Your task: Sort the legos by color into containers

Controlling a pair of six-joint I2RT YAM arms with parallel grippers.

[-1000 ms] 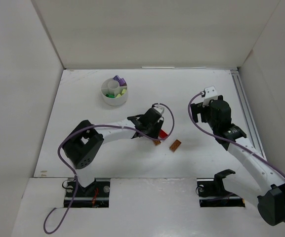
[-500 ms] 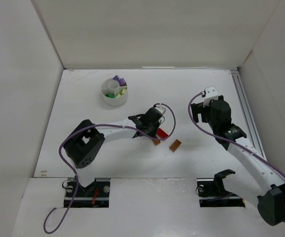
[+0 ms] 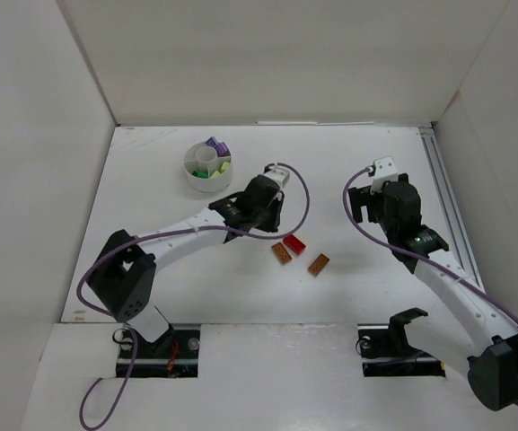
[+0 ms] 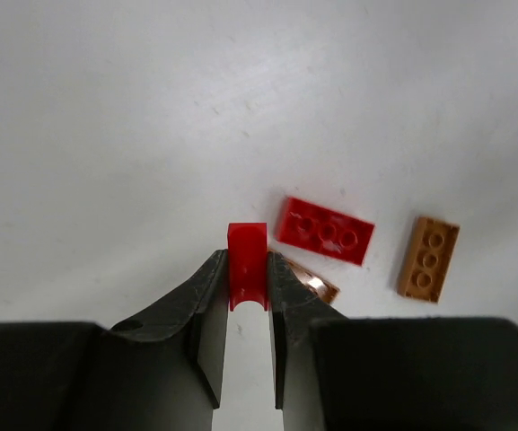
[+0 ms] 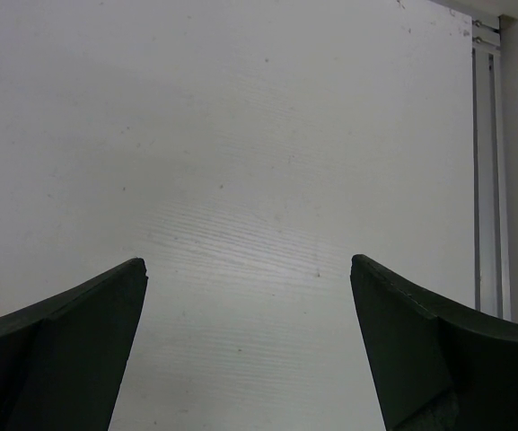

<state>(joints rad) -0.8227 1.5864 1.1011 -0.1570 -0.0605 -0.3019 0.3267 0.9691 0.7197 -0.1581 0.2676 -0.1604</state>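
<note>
Between the left fingers [image 4: 206,301] sits a red lego [image 4: 247,265] (tightly pinched)

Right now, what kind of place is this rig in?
Probably a lab test cell: white table walled by plain white panels, two arms bolted at its near edge, a divided white dish, and small bricks, one red brick in the left end effector.
</note>
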